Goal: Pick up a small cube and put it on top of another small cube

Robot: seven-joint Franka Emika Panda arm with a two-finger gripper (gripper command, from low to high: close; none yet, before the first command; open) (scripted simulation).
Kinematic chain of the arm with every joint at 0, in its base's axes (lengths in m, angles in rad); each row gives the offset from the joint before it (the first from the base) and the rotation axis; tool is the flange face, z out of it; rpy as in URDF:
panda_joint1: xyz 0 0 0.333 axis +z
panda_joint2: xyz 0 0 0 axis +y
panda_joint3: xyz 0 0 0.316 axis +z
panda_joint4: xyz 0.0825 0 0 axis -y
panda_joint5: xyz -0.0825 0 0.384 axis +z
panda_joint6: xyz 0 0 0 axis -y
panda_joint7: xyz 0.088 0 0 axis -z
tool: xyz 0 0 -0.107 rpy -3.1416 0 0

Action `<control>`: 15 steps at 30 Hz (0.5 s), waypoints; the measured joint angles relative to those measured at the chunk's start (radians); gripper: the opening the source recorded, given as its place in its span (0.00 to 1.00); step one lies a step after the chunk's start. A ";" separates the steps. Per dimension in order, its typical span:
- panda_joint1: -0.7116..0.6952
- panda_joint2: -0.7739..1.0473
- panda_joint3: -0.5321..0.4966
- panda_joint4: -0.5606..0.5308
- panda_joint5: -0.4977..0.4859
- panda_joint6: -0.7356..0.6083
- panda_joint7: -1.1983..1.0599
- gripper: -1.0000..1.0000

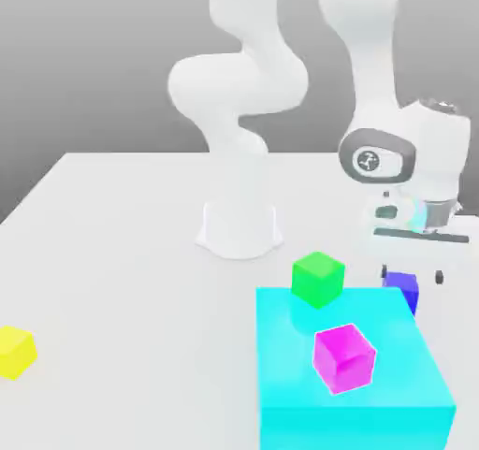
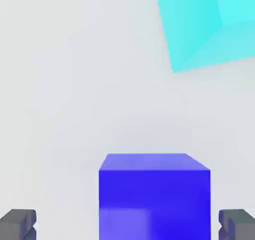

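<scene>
The small indigo cube (image 1: 404, 289) rests on the white table (image 1: 122, 252) at the exterior view's right, its lower part hidden behind a large cyan block (image 1: 374, 397). My gripper (image 1: 412, 274) hangs just over it, open, one finger on each side. In the hand view the cube (image 2: 154, 196) sits off-centre between the grey fingertips (image 2: 17, 224), much nearer the right one, with a clear gap on both sides and nothing gripped. A green cube (image 1: 318, 278) shows at the far edge of the cyan block's top. A magenta cube (image 1: 344, 356) sits on that block.
The cyan block (image 2: 209, 24) lies close beside the indigo cube, toward the exterior view's left of it. A yellow cube (image 1: 14, 350) lies far off at the exterior view's left. The arm's white base (image 1: 239, 228) stands mid-table behind the blocks.
</scene>
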 joint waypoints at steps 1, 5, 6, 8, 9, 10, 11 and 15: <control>0.022 0.014 -0.030 0.004 -0.033 0.009 0.025 0.50; 0.114 0.068 -0.153 0.017 -0.154 0.049 0.113 0.50; 0.139 0.082 -0.185 0.020 -0.182 0.060 0.134 0.50; 0.164 0.096 -0.217 0.022 -0.208 0.071 0.153 0.00; 0.164 0.096 -0.217 0.022 -0.208 0.072 0.153 0.00; 0.164 0.096 -0.217 0.022 -0.208 0.073 0.153 0.00; 0.164 0.096 -0.217 0.022 -0.208 0.074 0.153 0.00; 0.155 0.090 -0.206 0.021 -0.198 0.069 0.145 0.00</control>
